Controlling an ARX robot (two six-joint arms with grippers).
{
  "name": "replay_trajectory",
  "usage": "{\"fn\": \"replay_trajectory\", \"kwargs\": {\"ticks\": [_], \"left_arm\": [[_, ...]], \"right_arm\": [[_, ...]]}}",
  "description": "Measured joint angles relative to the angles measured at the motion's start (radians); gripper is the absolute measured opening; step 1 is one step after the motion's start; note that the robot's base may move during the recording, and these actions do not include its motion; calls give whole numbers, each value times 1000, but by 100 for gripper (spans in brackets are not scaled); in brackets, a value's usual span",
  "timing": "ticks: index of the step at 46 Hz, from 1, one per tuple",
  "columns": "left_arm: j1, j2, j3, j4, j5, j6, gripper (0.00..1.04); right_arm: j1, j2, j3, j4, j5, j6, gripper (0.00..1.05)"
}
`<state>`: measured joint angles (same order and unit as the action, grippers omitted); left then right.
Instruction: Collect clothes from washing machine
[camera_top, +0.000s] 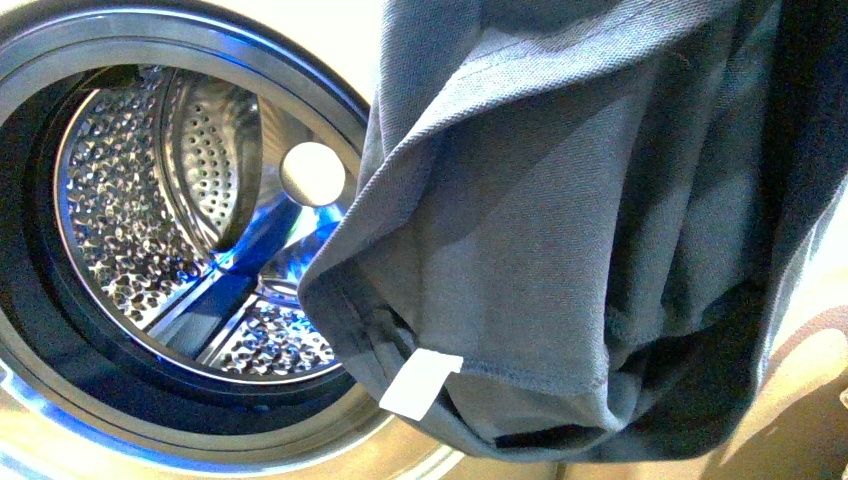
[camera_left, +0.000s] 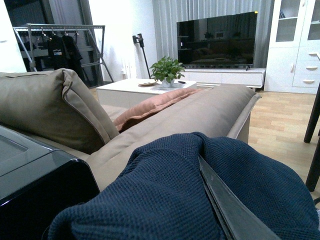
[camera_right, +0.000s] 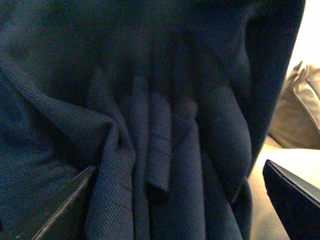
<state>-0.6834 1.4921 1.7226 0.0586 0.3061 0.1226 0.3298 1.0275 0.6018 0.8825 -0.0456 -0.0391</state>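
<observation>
Clothes must be carried clear of the washing machine. Right fingers are spread; left fingers cannot be judged.

A potted plant stands on the white coffee table.

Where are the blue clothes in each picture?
Front view: the clothes hang across the right side, partly covering the washing machine opening, with a white tag at the hem.
Left wrist view: the clothes lie nearest the camera, in front of the beige cushion.
Right wrist view: the clothes fill nearly everything, in folds.
Shared landmark: the beige cushion, in both wrist views only.
</observation>
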Motion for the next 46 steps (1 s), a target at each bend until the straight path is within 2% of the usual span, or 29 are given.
{"fn": "replay_trajectory", "kwargs": {"ticks": [9,15,23,33,46], "left_arm": [[0,0,0,0,0,0,12],[0,0,0,0,-1,0,12],[0,0,0,0,0,0,12],[0,0,0,0,-1,0,12],[0,0,0,0,-1,0,12]], "right_arm": [[-88,94,20,10,-116,111,97],[-99,129,43,21,-265,216,97],[-92,166,79,39,-354,259,97],[-43,177,102,12,-353,250,97],[86,199,102,25,-284,201,97]]}}
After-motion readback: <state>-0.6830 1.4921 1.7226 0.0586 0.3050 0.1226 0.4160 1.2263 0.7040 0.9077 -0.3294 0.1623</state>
